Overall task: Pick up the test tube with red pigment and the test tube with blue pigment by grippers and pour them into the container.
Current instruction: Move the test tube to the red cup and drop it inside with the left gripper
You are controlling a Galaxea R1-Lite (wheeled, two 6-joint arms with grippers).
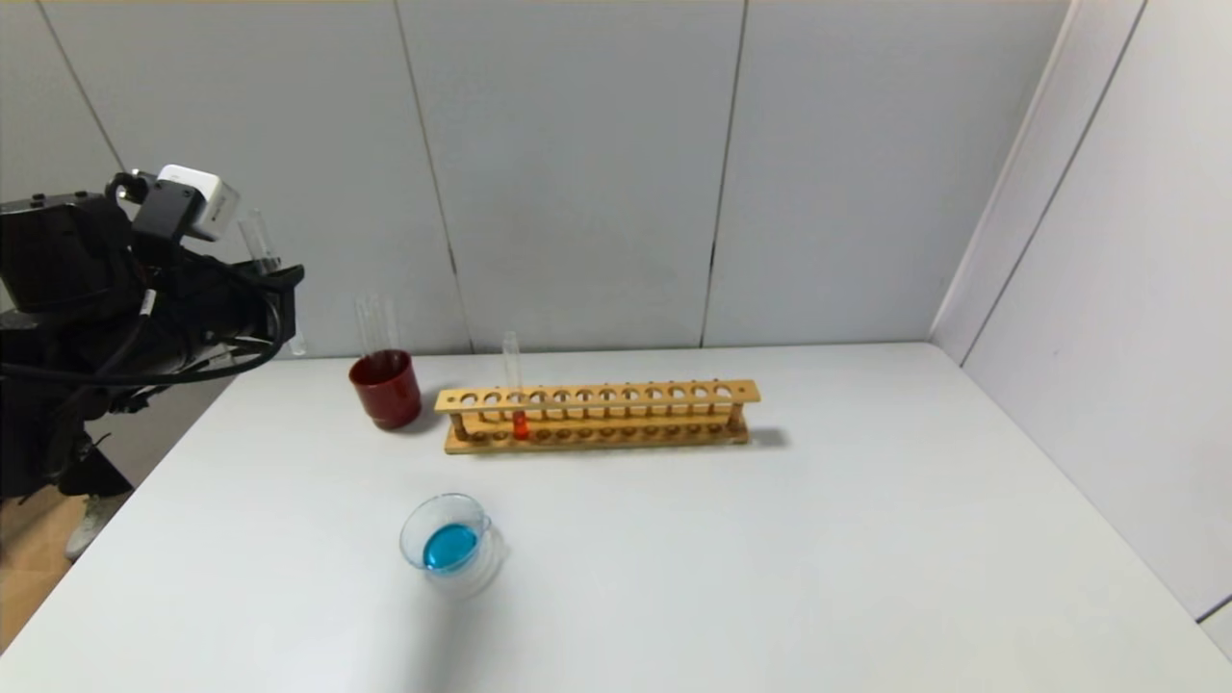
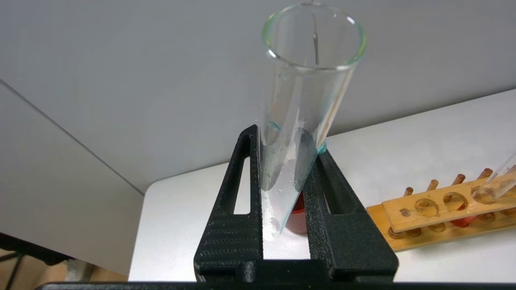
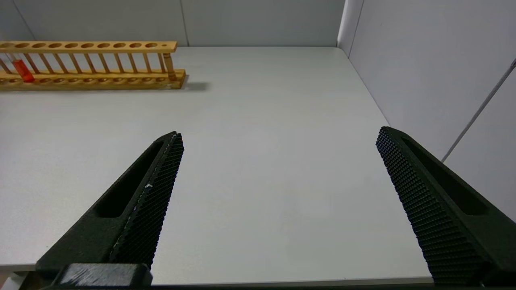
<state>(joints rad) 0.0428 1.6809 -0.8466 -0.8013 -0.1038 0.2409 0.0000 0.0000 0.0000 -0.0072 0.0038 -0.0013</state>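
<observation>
My left gripper (image 1: 282, 292) is raised at the far left, off the table's left edge, and is shut on the test tube with blue pigment (image 1: 259, 241). In the left wrist view the gripper (image 2: 287, 143) clamps this tube (image 2: 310, 80), which is clear with only teal traces. The test tube with red pigment (image 1: 515, 390) stands upright in the wooden rack (image 1: 597, 414), and shows in the right wrist view (image 3: 22, 70). The container (image 1: 450, 544) sits at the front left and holds blue liquid. My right gripper (image 3: 278, 135) is open and empty over the table's near right side.
A dark red cup (image 1: 385, 388) with a clear tube standing in it (image 1: 375, 322) sits left of the rack; the cup shows between my left fingers (image 2: 298, 219). The rack also shows in both wrist views (image 2: 443, 213) (image 3: 88, 64). Grey walls close the back and right.
</observation>
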